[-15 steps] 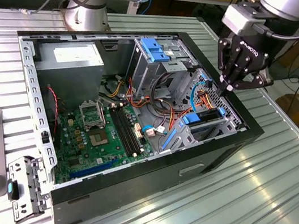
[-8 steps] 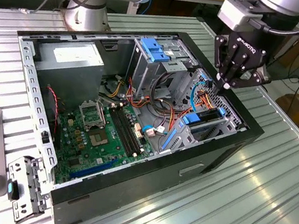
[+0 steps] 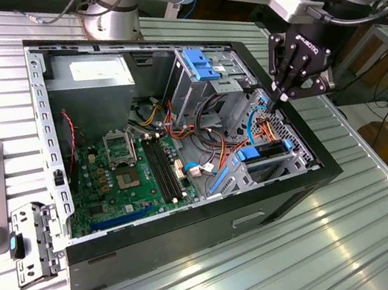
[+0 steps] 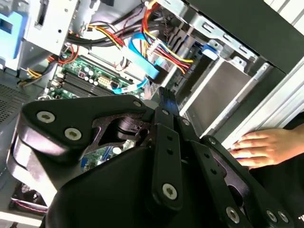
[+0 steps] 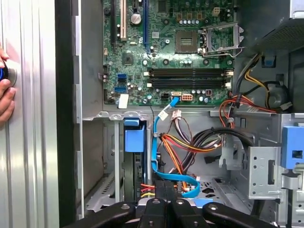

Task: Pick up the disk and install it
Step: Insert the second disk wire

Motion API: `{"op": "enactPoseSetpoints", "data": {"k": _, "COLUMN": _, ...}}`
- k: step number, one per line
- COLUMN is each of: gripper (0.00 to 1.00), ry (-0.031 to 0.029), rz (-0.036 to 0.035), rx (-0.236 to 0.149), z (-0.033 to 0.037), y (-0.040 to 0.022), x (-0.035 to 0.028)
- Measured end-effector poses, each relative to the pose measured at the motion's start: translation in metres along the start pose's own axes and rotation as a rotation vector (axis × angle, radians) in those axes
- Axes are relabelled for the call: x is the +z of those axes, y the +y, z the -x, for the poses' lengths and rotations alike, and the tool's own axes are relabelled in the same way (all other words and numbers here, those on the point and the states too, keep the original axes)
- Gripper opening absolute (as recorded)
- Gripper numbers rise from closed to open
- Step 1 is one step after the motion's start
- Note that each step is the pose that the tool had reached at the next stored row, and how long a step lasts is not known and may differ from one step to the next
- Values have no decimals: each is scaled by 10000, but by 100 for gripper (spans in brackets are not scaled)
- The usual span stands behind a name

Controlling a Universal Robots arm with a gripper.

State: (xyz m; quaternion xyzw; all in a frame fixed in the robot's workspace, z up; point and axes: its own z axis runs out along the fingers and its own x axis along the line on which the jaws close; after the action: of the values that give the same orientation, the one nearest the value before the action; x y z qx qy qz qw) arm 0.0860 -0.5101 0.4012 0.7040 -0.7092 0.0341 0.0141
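Looking across the exterior view, you have the ribbed metal table (image 3: 357,239) with the open black computer case (image 3: 162,247) lying on its side on it. Inside the case, the grey power supply box (image 3: 90,75) sits in the far corner toward the exterior view's left, and the green motherboard (image 3: 130,171) lies on the floor beside it. The robot arm's gripper (image 3: 286,95) hangs just above the case's edge on the exterior view's right, over the drive bays. Its fingers are pressed together, and you can see nothing between them in both wrist views.

The disk (image 3: 252,155) stands on edge in the bay below the gripper, its blue bracket uppermost, apart from the fingertips. In the first wrist view the disk (image 5: 134,140) sits in its slot beside a light blue flat cable (image 5: 159,137) and a bundle of coloured wires (image 5: 190,142). A person's hand (image 4: 256,147) rests on the table outside the case wall. A blue latch (image 3: 200,64) tops the upper drive cage.
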Motion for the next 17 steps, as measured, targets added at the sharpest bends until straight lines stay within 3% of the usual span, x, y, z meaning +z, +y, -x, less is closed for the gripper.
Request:
{"op": "enactPoseSetpoints", "data": {"k": 3, "gripper": 11, "ry": 29, "rz": 28, "rx": 9, "z": 59, "y": -27, "x": 0}}
{"op": "enactPoseSetpoints", "data": {"k": 7, "gripper": 11, "ry": 31, "rz": 132, "rx": 18, "z": 135, "y": -117, "x": 26}}
{"op": "enactPoseSetpoints", "data": {"k": 9, "gripper": 11, "ry": 70, "rz": 142, "rx": 31, "z": 169, "y": -151, "x": 30}}
{"op": "enactPoseSetpoints", "data": {"k": 10, "gripper": 17, "ry": 129, "rz": 144, "rx": 39, "z": 183, "y": -163, "x": 30}}
{"op": "enactPoseSetpoints", "data": {"k": 12, "gripper": 17, "ry": 318, "rz": 143, "rx": 44, "z": 203, "y": -181, "x": 30}}
{"op": "enactPoseSetpoints", "data": {"k": 13, "gripper": 24, "ry": 527, "rz": 142, "rx": 52, "z": 221, "y": -188, "x": 29}}
{"op": "enactPoseSetpoints", "data": {"k": 14, "gripper": 24, "ry": 687, "rz": 147, "rx": 118, "z": 223, "y": -190, "x": 31}}
{"op": "enactPoseSetpoints", "data": {"k": 15, "gripper": 24, "ry": 748, "rz": 162, "rx": 170, "z": 224, "y": -191, "x": 38}}
{"op": "enactPoseSetpoints", "data": {"k": 16, "gripper": 24, "ry": 771, "rz": 205, "rx": 210, "z": 226, "y": -191, "x": 44}}
{"op": "enactPoseSetpoints", "data": {"k": 17, "gripper": 24, "ry": 795, "rz": 325, "rx": 293, "z": 230, "y": -190, "x": 55}}
